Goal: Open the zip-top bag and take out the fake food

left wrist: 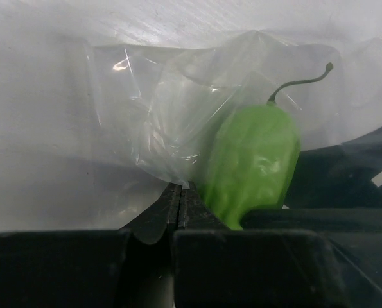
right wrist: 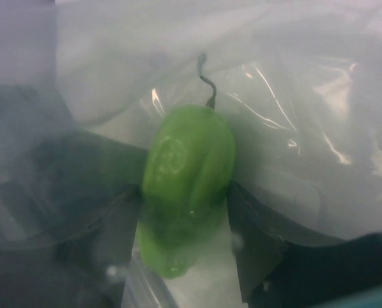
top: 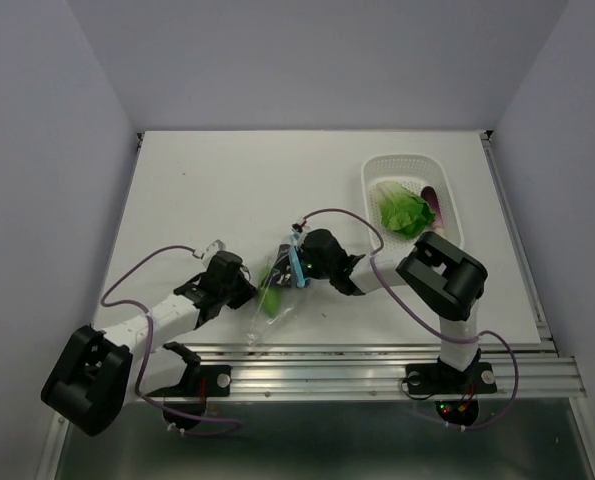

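The clear zip-top bag (top: 267, 310) lies at the table's near middle, its blue zip strip (top: 297, 262) at the far end. A small light-green pepper-like toy (top: 272, 299) is inside it. My left gripper (top: 245, 288) is shut on a fold of the bag's plastic (left wrist: 171, 173); the pepper toy (left wrist: 251, 160) shows just right of it. My right gripper (top: 283, 284) reaches into the bag mouth, and its fingers (right wrist: 255, 237) close in on both sides of the pepper toy (right wrist: 187, 173). The leafy cabbage piece (top: 402, 213) and the purple piece (top: 432, 203) lie in the basket.
The white perforated basket (top: 377, 170) stands at the back right. The right arm's elbow (top: 442, 275) sits just in front of it. A metal rail (top: 377, 365) runs along the table's near edge.
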`<state>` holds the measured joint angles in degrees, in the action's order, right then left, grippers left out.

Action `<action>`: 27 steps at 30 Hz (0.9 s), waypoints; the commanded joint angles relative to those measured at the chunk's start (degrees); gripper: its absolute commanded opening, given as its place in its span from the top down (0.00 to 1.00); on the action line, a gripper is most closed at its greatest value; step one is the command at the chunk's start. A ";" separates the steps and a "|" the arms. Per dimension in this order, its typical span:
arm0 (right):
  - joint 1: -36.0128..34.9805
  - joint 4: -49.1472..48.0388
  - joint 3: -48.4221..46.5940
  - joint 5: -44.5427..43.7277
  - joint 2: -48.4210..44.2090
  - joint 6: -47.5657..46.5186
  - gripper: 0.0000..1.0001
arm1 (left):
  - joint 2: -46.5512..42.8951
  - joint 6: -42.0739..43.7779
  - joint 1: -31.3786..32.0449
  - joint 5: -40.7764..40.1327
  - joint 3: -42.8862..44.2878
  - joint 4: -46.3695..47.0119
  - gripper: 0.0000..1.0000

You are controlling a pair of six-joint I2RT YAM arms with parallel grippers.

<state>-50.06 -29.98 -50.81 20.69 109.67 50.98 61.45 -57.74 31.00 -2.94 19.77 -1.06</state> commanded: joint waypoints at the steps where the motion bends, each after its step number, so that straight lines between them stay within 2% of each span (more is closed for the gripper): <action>1: -1.62 0.89 -2.98 -1.79 2.56 0.78 0.39 | 0.68 1.83 -0.15 1.53 2.03 4.40 1.00; 4: -2.14 -0.16 -3.77 -1.36 3.36 1.40 0.41 | 1.47 2.54 -0.15 1.71 2.20 5.10 1.00; 6: -2.14 -1.40 -3.77 -0.21 3.54 1.93 0.50 | 2.27 2.71 -0.15 1.27 2.73 5.02 1.00; 7: -2.14 -1.31 -3.60 -0.56 2.93 2.02 0.58 | 3.05 2.98 -0.15 0.66 3.08 4.75 1.00; 8: -2.14 -1.14 -3.34 -0.82 2.92 2.02 0.58 | 3.41 2.81 -0.15 0.22 3.26 4.40 1.00; 9: -2.14 -0.44 -2.99 -1.52 1.53 1.67 0.64 | 3.76 2.80 -0.15 -0.13 3.43 4.14 1.00; 12: -2.14 5.88 -3.25 -5.30 -2.08 -0.35 0.71 | 4.99 2.28 -0.24 -1.80 4.31 2.47 1.00; 15: -0.22 10.46 -2.28 -6.80 -5.76 -0.27 0.72 | 5.96 1.75 -0.42 -3.91 5.19 1.15 1.00; 20: 3.21 10.90 3.16 -9.17 -11.31 -0.35 0.73 | 8.94 3.76 -2.26 -4.53 6.51 -0.17 1.00; 27: 9.27 13.63 7.21 -6.27 -20.53 0.87 0.73 | 16.77 7.55 -4.11 -3.56 11.25 -1.14 1.00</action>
<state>-43.75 -17.37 -45.76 14.02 95.07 51.40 75.26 -53.71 27.92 -4.80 28.95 0.21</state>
